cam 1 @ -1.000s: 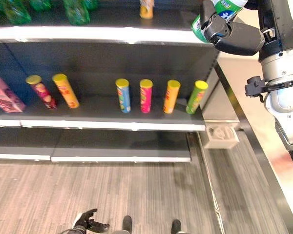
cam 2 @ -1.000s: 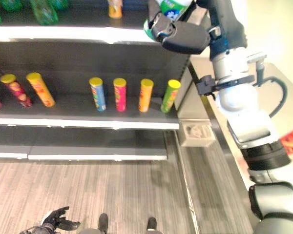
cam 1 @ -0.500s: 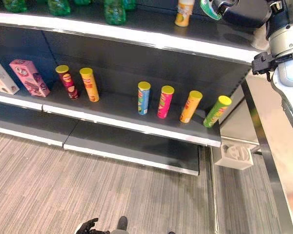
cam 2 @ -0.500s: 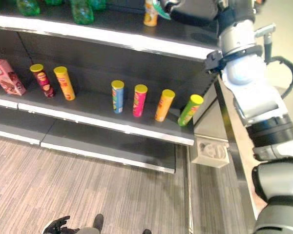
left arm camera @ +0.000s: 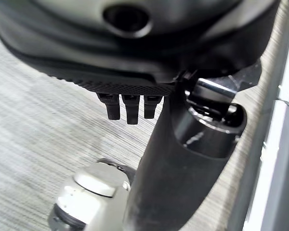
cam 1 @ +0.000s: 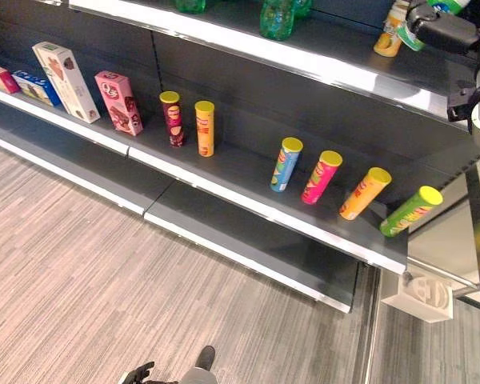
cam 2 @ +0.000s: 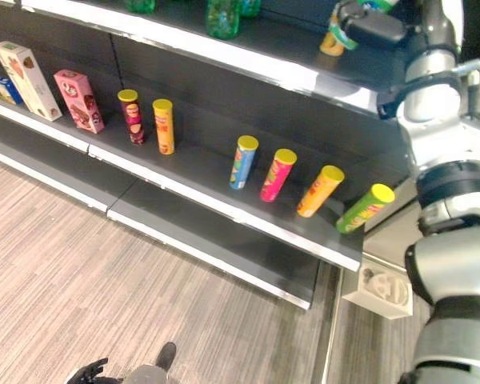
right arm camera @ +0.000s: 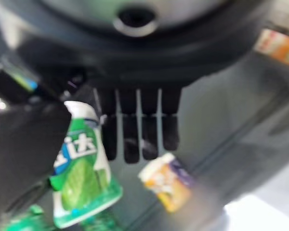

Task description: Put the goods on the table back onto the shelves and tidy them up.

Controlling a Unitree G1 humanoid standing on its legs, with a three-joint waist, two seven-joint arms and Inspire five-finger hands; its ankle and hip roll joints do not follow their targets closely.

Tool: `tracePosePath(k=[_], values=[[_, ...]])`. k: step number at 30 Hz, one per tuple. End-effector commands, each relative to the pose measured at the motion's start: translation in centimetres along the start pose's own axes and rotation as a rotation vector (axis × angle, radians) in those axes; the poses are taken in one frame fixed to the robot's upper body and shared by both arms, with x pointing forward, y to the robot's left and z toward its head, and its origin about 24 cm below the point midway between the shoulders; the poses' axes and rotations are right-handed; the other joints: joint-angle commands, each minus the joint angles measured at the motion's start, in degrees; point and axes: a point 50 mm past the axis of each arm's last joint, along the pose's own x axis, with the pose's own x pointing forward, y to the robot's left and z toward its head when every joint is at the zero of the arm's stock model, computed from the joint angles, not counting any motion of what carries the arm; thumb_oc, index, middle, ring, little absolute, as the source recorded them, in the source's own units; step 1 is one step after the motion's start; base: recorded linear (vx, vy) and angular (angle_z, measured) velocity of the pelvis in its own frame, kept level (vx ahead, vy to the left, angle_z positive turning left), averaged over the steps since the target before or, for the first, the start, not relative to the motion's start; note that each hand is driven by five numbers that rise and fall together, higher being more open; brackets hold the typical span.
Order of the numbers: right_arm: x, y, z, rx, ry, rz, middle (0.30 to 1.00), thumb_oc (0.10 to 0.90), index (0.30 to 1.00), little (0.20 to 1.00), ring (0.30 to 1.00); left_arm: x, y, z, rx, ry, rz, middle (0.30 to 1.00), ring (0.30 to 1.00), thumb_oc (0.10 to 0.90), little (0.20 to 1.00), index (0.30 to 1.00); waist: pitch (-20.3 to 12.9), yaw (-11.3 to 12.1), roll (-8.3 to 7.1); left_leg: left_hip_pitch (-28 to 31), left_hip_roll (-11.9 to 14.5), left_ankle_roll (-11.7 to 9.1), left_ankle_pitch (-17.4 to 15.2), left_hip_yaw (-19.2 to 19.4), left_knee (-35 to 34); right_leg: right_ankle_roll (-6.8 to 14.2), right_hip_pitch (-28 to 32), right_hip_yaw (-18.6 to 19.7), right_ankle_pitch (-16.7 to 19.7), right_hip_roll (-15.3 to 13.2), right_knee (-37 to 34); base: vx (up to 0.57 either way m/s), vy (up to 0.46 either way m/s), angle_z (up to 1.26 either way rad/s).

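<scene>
Green-and-white bottle (right arm camera: 82, 168) sits clasped in the right hand (cam 1: 442, 30), raised over the top shelf (cam 1: 336, 68) (beside an orange can (cam 1: 390, 32)), its long axis roughly upright, the shelf just below.

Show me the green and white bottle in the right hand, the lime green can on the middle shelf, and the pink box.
green and white bottle (right arm camera: 82, 178), right wrist view, label.
lime green can (cam 1: 408, 212), left eye view, side.
pink box (cam 1: 118, 102), left eye view, front face.
</scene>
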Motion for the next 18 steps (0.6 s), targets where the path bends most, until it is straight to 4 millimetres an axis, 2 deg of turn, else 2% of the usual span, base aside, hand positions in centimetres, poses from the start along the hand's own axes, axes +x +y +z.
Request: tracePosePath(k=[1,7,18], values=[[1.5,-4.1,7.8,0.002,-0.244,-0.143,0.3,0.4,0.3,0.3,0.3,0.4,1.4,2.3,0.068,-0.084,0.037,0.9,0.9,0.8,0.9,0.9,-2.88,0.61,-1.16,2.12,0.45,-2.28,-5.26,2.62,0.21,3.84,1.31,-0.77,-0.39,-2.24,0.48,0.03,-0.028,0.3],[1.7,-4.2,7.8,-0.039,-0.231,-0.156,0.3,0.4,0.3,0.3,0.3,0.4,0.7,2.9,0.106,-0.108,0.01,0.9,0.9,0.8,0.9,0.9,-2.74,1.09,-0.81,1.42,0.26,-2.45,-5.32,1.72,0.21,3.81,1.22,-1.41,-0.98,-2.0,0.48,0.02,-0.018,0.14],[1.9,-4.0,7.6,-0.179,-0.219,-0.15,0.3,0.4,0.3,0.3,0.3,0.5,0.4,3.7,0.124,-0.137,0.0,0.9,0.9,0.8,0.9,0.9,-2.38,1.36,-1.14,0.98,0.21,-2.54,-5.51,0.94,0.21,3.54,1.47,-2.15,-1.73,-1.62,0.48,0.02,-0.011,0.02]])
